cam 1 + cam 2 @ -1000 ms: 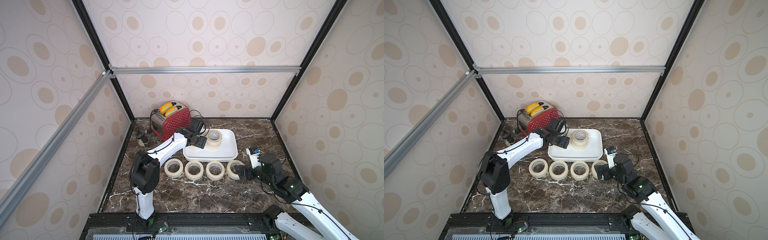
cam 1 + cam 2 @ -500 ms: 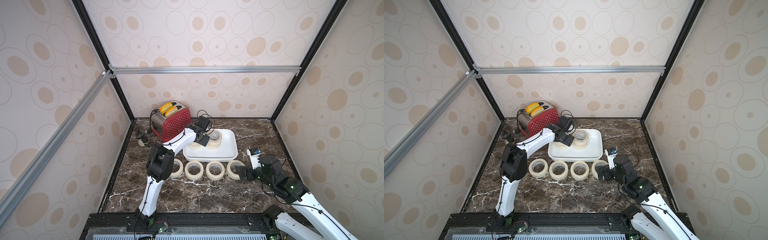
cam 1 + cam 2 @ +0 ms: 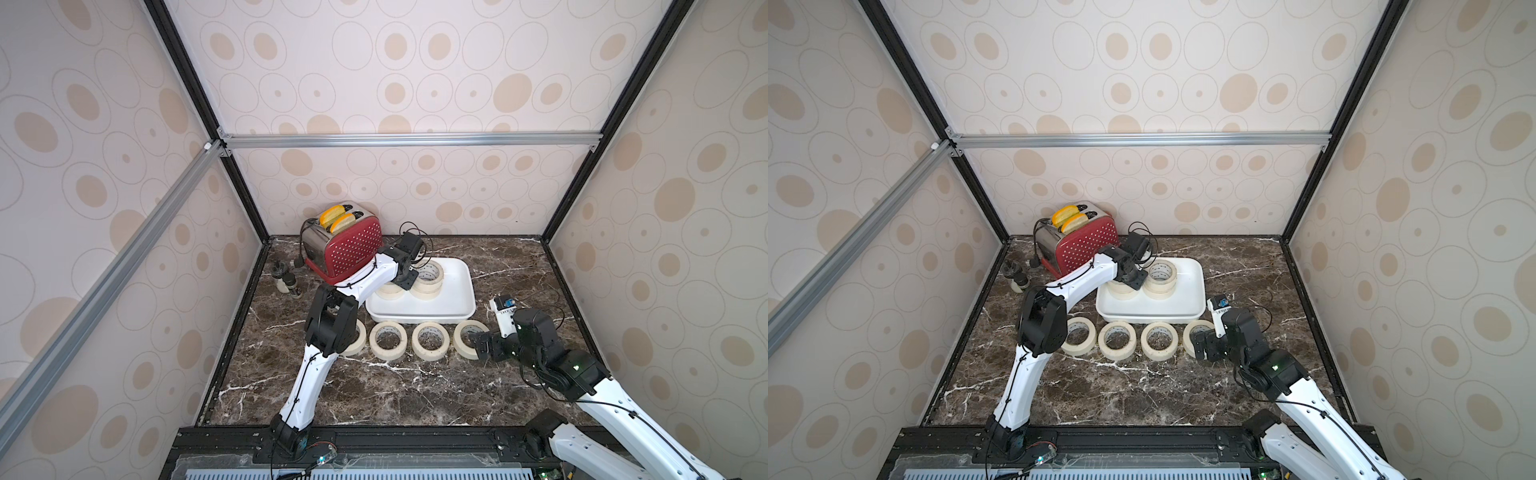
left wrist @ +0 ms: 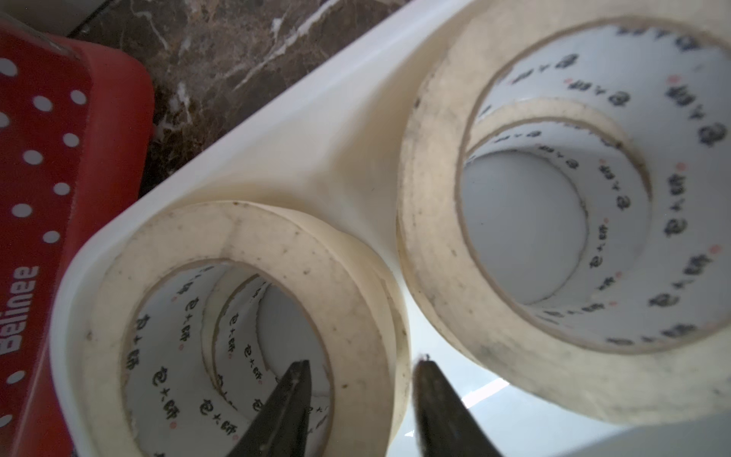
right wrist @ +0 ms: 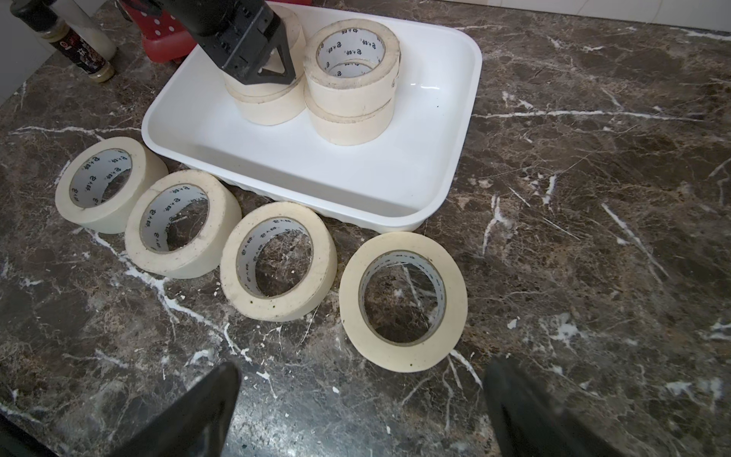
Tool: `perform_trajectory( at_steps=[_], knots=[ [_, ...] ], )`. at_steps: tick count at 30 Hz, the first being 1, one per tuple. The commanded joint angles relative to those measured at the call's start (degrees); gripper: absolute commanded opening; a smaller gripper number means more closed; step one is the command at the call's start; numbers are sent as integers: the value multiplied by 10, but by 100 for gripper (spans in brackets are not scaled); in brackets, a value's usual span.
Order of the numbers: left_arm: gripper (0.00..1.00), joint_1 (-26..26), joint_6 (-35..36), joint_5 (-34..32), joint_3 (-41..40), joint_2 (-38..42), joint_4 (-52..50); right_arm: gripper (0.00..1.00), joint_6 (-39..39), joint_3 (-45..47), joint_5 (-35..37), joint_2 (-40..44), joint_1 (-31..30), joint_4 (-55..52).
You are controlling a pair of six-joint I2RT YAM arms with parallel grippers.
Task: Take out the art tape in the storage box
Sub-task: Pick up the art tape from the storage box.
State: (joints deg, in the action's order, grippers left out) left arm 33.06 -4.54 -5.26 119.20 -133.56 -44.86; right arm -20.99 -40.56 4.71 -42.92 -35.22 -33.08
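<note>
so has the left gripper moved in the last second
Yes. The left gripper has moved down in the storage box, at the tape stack nearer the toaster.

Looks like a robotics lab booth dressed up as a kitchen corner. Boxed in by wall panels (image 3: 395,83) papered with beige ovals, framed with black posts (image 3: 188,70) and bare aluminium rails (image 3: 407,139). Floored with a dark marble-look counter (image 3: 415,395) and stocked with kitchen props: a red polka-dot toaster (image 3: 349,249) holding two yellow slices (image 3: 338,218), plus two small seasoning bottles (image 3: 286,282) near the side wall. Fitted with a left arm (image 3: 307,386) and a right arm (image 3: 536,336), white and black, mounted on a black base rail (image 3: 415,436) along the near edge.
</note>
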Motion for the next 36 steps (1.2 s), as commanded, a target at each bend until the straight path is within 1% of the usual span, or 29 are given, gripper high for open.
perform_trajectory(
  at_steps=[1,5,8,14,21,23,26,31,36],
  knots=[
    [38,-4,4,14,22,-15,-23,100,-7,1,5,-3,4,-3],
    [25,-5,6,18,24,-14,-22,100,-7,1,5,-7,4,-3],
    [18,-5,5,19,24,-9,-23,100,-7,1,6,-9,4,-2],
    [14,-5,-2,17,15,18,-17,100,-9,1,7,-11,4,-2],
    [12,-5,-31,26,-38,93,4,100,-12,1,9,-11,4,-3],
    [11,-5,-49,30,-67,129,7,100,-12,0,9,-12,4,-2],
    [10,-4,-72,38,-138,195,34,100,-10,-1,12,-15,4,2],
    [9,-4,-101,13,-239,302,51,100,-5,-7,7,-33,4,16],
    [8,1,-126,15,-343,407,70,100,0,-13,1,-52,4,35]
  ],
)
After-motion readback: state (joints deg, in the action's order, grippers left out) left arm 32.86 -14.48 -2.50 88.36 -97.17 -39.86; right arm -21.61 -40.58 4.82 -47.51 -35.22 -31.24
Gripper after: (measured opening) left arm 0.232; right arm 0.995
